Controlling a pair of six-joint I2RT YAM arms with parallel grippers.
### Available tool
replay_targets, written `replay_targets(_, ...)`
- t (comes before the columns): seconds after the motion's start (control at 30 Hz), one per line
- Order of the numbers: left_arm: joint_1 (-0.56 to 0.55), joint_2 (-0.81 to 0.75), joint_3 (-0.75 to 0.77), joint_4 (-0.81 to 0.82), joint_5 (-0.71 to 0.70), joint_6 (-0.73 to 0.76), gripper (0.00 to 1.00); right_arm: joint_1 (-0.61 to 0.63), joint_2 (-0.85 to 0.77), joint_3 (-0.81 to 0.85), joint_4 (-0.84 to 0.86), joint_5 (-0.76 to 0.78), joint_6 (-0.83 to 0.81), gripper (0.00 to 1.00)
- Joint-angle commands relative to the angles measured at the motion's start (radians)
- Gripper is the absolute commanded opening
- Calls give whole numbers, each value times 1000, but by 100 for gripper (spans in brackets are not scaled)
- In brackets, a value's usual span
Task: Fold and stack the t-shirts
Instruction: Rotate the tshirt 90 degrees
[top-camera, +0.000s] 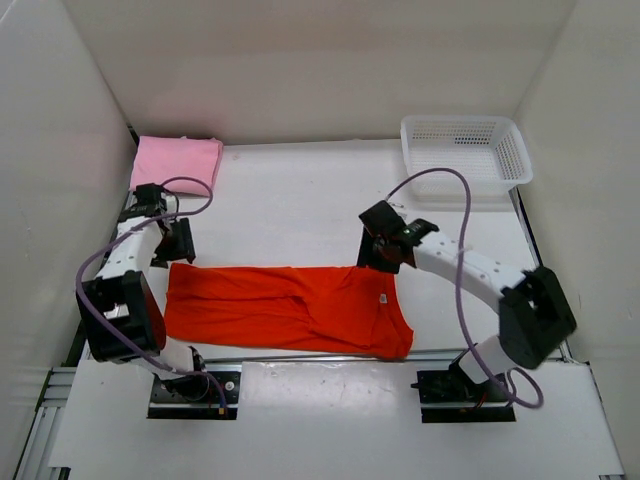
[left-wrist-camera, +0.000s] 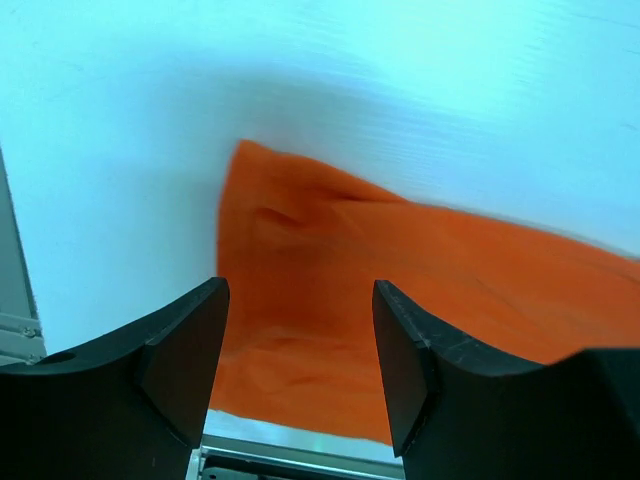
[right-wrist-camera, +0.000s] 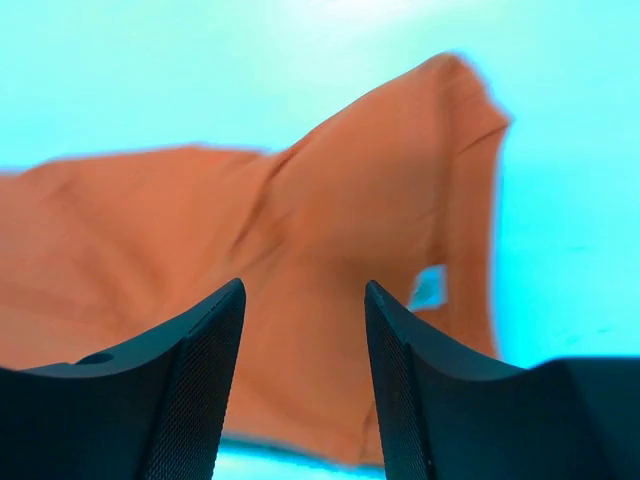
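Note:
A bright orange-red t-shirt (top-camera: 290, 308) lies flat on the white table as a long band near the front edge. My left gripper (top-camera: 180, 243) hangs over its far left corner, open. In the left wrist view the shirt (left-wrist-camera: 440, 290) shows below the gripper (left-wrist-camera: 300, 285), and nothing is between the fingers. My right gripper (top-camera: 385, 252) is above the shirt's far right end, also open. The right wrist view shows rumpled orange cloth (right-wrist-camera: 330, 220) under the empty gripper (right-wrist-camera: 303, 285). A folded light pink t-shirt (top-camera: 177, 160) rests at the back left.
A white plastic mesh basket (top-camera: 462, 122) stands at the back right corner. White walls close in the table on the left, back and right. The arm bases and a metal rail (top-camera: 320, 352) run along the near edge.

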Motion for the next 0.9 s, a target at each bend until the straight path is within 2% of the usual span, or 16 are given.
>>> replay_targets(0.0,31,28,-24,73,-49,3,70,-70,146,68,-129,61,-48,57)
replay_targets(0.2,31,127,-57,134,-115,3,72,-179,344,152,-167,39,-59,56)
replay_targets(0.3,66,163,-76,143,-136,3,72,-227,424,200,-178,-19,-59,45)
replay_targets(0.33,77,163,-77,143,-136,3,72,-236,445,223,-187,-30,-69,32)
replay_targets(0.43,123,187,-86,143,-145,3,72,-245,542,373,-227,-39,-94,11)
replay_targets(0.53,142,187,-104,143,-164,3,72,-254,710,612,-275,-39,-120,4)
replay_targets(0.6,142,163,-116,143,-164,3,72,-254,801,774,-311,-39,-129,4)
replay_targets(0.63,142,151,-116,143,-164,3,72,-265,899,962,-330,-50,-140,4)
replay_targets(0.7,142,140,-116,124,-164,3,73,-265,996,1158,-362,-71,-140,4)
replay_targets(0.73,142,126,-100,96,-164,3,73,-276,1068,1303,-362,-88,-140,8)
replay_targets(0.77,142,114,-87,78,-146,3,73,-285,1087,1341,-314,-110,-128,19)
replay_targets(0.8,142,114,-75,58,-127,3,73,-285,1087,1350,-275,-133,-118,24)
replay_targets(0.83,152,90,-48,39,-110,3,73,-299,1063,1316,-237,-159,-108,29)
replay_targets(0.87,152,80,-32,10,-83,3,75,-310,1037,1282,-167,-195,-108,38)
